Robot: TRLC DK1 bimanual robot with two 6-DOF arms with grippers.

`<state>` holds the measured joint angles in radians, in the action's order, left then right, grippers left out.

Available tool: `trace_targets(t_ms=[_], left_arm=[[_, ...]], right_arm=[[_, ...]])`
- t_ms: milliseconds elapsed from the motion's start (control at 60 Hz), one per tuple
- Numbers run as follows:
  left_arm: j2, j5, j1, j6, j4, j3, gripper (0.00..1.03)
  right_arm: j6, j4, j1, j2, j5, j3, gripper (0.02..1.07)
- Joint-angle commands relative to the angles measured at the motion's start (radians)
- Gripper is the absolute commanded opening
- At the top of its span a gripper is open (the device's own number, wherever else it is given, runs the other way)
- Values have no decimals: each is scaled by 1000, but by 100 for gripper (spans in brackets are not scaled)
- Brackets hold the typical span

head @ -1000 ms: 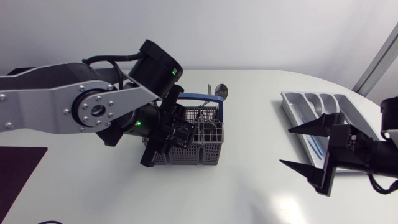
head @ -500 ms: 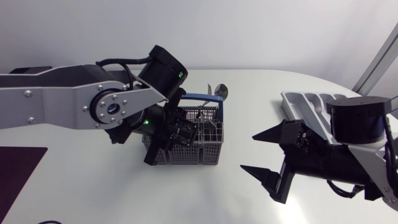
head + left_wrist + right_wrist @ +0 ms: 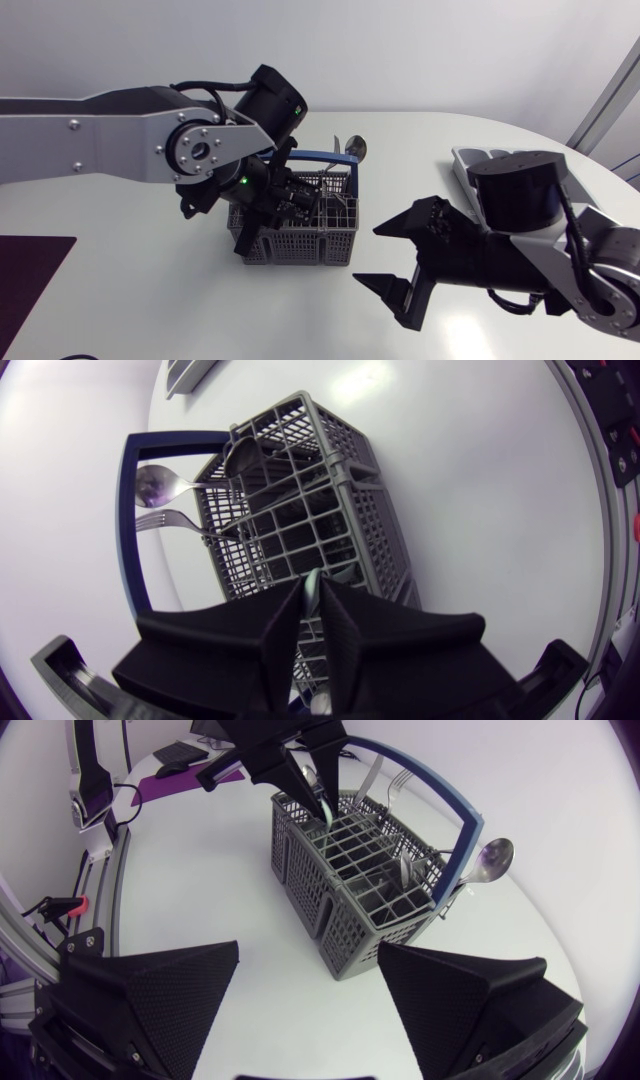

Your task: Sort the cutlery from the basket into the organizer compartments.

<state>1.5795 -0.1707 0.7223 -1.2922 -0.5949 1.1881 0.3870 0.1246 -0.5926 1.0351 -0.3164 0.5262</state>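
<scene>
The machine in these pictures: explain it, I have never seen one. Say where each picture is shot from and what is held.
Two robot arms work at a white table. One picture looks down from above; the other two come from a camera on each arm's wrist. The left hand is down in a grey basket, pinching a pale cutlery handle. A spoon and a fork stick out of it. The right hand is open, empty. The organizer shows partly past the right arm.
</scene>
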Motion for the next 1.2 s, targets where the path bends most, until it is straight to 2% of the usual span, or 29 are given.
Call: trace_targets(t_ms=[0, 417, 717, 1183], left_arm=[[25, -13, -18, 30, -32, 30, 12], [4, -13, -21, 91, -49, 61, 10], [7, -13, -11, 137, -57, 48, 5], [-55, -12, -23, 171, -52, 48, 5]], right_arm=[[-51, -20, -21, 34, 13, 26, 102], [-62, -22, -42, 60, 20, 51, 102], [-59, -29, -46, 66, 20, 43, 102], [-54, -34, -62, 60, 20, 41, 102]])
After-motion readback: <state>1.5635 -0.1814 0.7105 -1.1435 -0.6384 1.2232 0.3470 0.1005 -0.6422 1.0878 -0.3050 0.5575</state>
